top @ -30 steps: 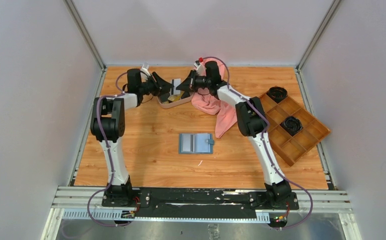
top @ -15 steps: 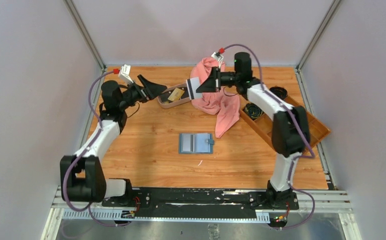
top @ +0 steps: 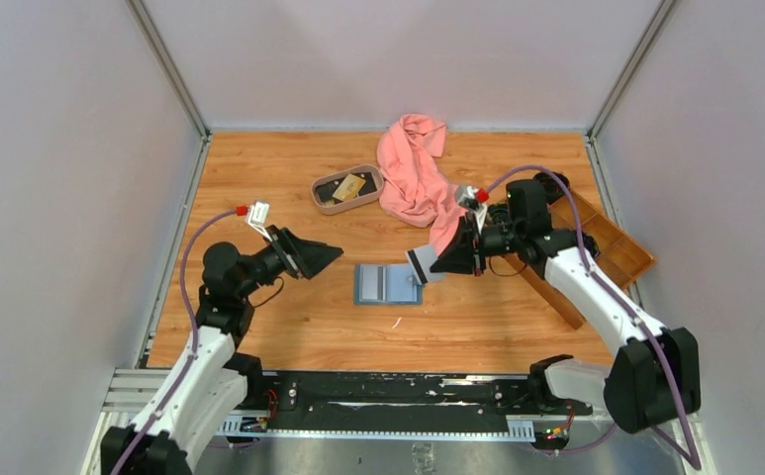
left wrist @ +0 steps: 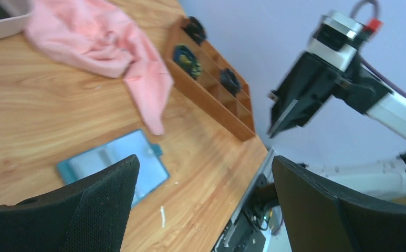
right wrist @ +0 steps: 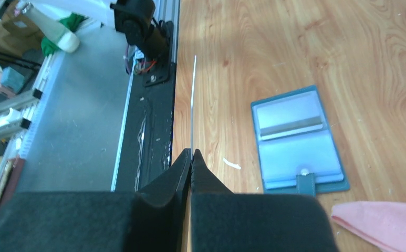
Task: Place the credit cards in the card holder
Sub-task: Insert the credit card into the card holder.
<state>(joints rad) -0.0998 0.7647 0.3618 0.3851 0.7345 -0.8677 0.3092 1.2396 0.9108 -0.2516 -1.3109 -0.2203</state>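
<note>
The teal-blue card holder (top: 389, 284) lies open and flat mid-table, its pale pockets up (right wrist: 298, 139) (left wrist: 122, 157). My right gripper (top: 436, 265) (right wrist: 191, 152) hovers high above the holder's right edge, shut on a pale grey credit card (top: 420, 264), which the right wrist view shows edge-on as a thin line (right wrist: 193, 105). My left gripper (top: 331, 255) (left wrist: 203, 161) hangs open and empty left of the holder, above the table. A gold credit card (top: 351, 185) and a black one lie in the oval beige tray (top: 331, 206) at the back.
A pink cloth (top: 416, 183) (left wrist: 101, 42) is draped from the back toward the holder's right. A brown wooden compartment tray (top: 623, 259) (left wrist: 211, 89) with dark round items sits at the right edge. A small white scrap (top: 395, 322) (right wrist: 232, 164) lies near the holder.
The right arm carried the pale card up and forward from the beige tray to high over the card holder. The left arm let go, opened wide and moved up and straight toward the front.
</note>
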